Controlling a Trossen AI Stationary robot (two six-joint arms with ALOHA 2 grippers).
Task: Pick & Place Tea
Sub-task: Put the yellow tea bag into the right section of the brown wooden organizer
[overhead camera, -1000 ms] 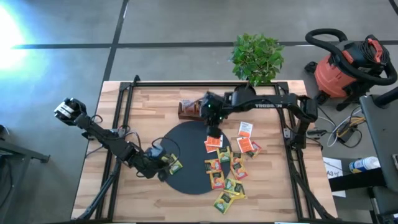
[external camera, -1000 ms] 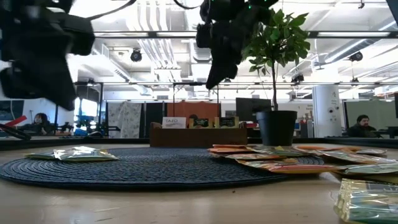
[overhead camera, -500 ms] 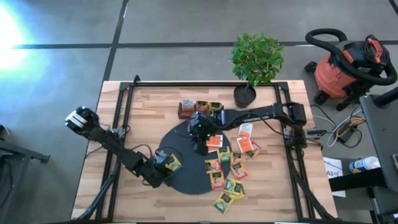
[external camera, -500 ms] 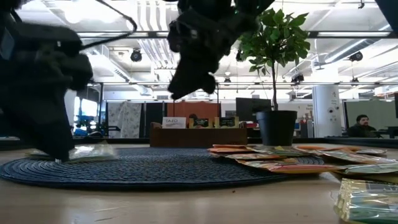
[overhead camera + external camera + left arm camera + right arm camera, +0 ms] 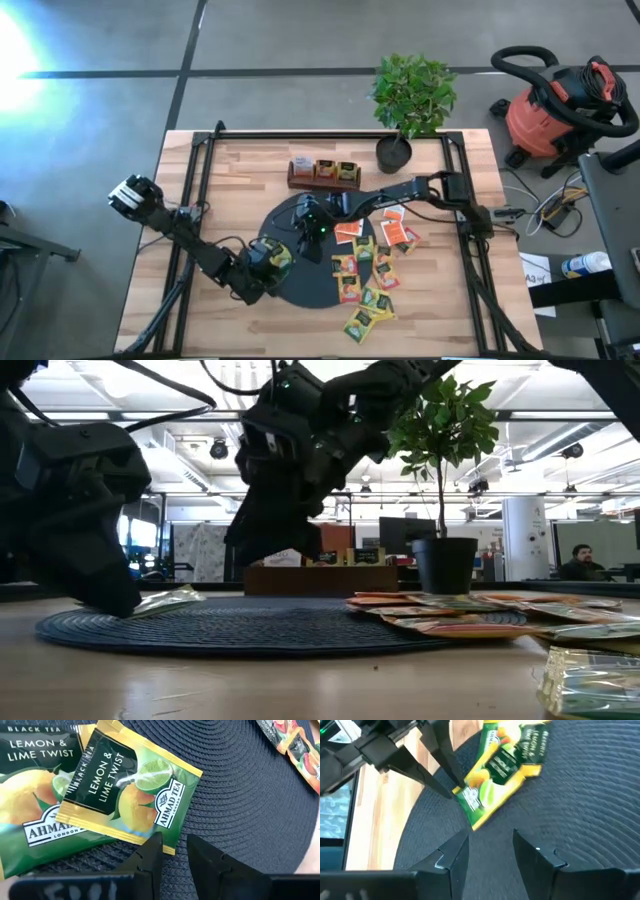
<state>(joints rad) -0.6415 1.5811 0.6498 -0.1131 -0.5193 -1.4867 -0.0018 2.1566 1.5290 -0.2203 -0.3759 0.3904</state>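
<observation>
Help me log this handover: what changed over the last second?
The right gripper swung from the wooden box across the black mat toward the left gripper, opening empty. The left gripper edged onto the mat beside two lemon-lime sachets. Loose sachets stayed.

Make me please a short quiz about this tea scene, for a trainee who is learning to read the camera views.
1. True or false: the right gripper is open above the black mat.
2. What is the left gripper beside? A) a lemon-lime tea sachet B) a plant leaf C) the wooden box
3. Fill in: in the high view, most loose sachets lie toward the mat's ___ side.

Key: 1 true; 2 A; 3 right.
</observation>
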